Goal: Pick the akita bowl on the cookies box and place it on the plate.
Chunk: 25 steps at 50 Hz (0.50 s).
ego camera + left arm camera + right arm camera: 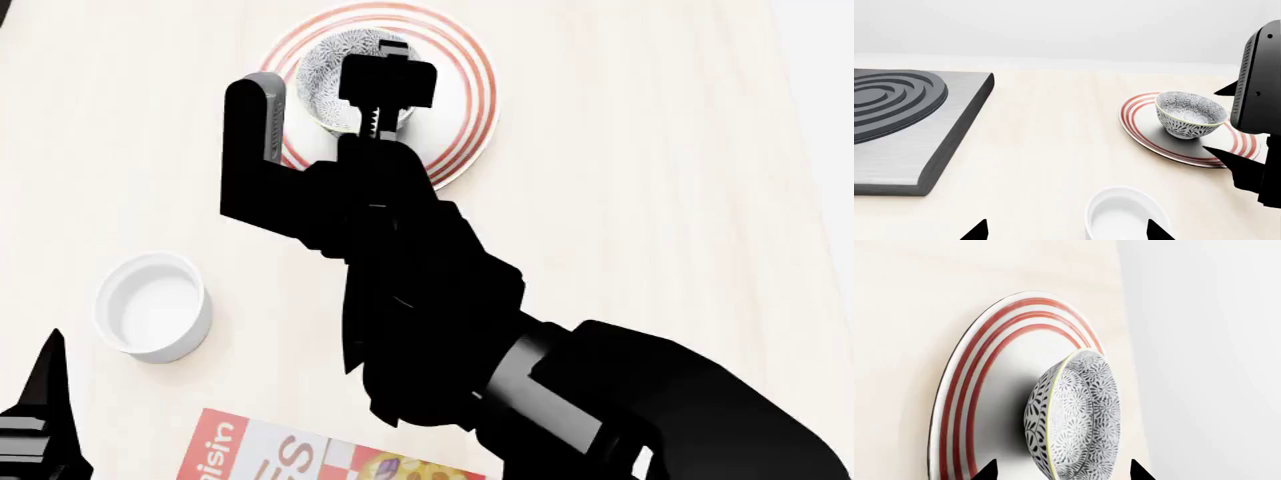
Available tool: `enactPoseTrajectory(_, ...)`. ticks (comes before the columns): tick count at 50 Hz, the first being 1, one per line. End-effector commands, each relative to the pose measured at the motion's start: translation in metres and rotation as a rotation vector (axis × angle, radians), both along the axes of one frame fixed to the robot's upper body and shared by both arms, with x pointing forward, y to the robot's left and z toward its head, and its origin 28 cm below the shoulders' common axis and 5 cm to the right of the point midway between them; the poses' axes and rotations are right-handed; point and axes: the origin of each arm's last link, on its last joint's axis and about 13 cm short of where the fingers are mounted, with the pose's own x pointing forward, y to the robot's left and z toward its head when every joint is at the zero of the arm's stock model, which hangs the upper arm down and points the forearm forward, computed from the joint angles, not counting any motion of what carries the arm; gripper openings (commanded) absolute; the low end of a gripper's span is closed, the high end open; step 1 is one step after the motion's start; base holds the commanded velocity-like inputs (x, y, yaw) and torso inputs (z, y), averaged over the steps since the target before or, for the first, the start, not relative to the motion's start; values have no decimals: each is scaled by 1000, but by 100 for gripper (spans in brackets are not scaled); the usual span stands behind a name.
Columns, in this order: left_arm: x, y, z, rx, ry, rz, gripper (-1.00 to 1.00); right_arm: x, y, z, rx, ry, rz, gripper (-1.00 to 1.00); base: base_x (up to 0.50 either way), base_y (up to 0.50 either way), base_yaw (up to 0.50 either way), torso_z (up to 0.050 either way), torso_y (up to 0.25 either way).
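The akita bowl [1189, 114], grey-and-white speckled, stands upright on the plate [1141, 125], a white plate with red rings. In the head view the bowl [327, 62] is partly hidden under my right gripper [384, 85]. That right gripper [1064, 471] is open, one fingertip on each side of the bowl [1077, 415] and both apart from it. The cookies box [300, 458] shows only as a red-and-white corner at the near edge. My left gripper [1066, 232] is open low over the table beside a white cup.
A small plain white cup [1124, 215] sits near my left fingertips, seen in the head view as the cup [151, 305] at the left. A dark square stove [907, 115] with rings lies beyond it. The right arm [441, 300] covers the table's middle.
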Motion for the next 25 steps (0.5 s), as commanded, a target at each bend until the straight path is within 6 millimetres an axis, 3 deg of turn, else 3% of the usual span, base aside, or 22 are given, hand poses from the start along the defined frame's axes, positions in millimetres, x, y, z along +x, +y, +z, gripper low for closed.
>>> enactPoseTrajectory(1, -1, 0, 2, 1, -5, 3, 100, -27, -9, 14, -11, -16, 52, 100, 0, 0, 0, 0, 0)
enactPoseTrajectory(16, 0, 3, 0, 2, 7, 41, 100, -114, -57, 57, 49, -139, 145, 100, 0, 0, 0, 0, 0)
enactPoseTrajectory(21, 0, 5, 2, -9, -6, 65, 100, -145, -77, 52, 179, -194, 178, 100, 0, 0, 0, 0, 0)
enactPoseTrajectory(25, -1, 3, 6, 8, -87, 110, 100, -165, -94, 32, 304, -267, 194, 100, 0, 0, 0, 0, 0)
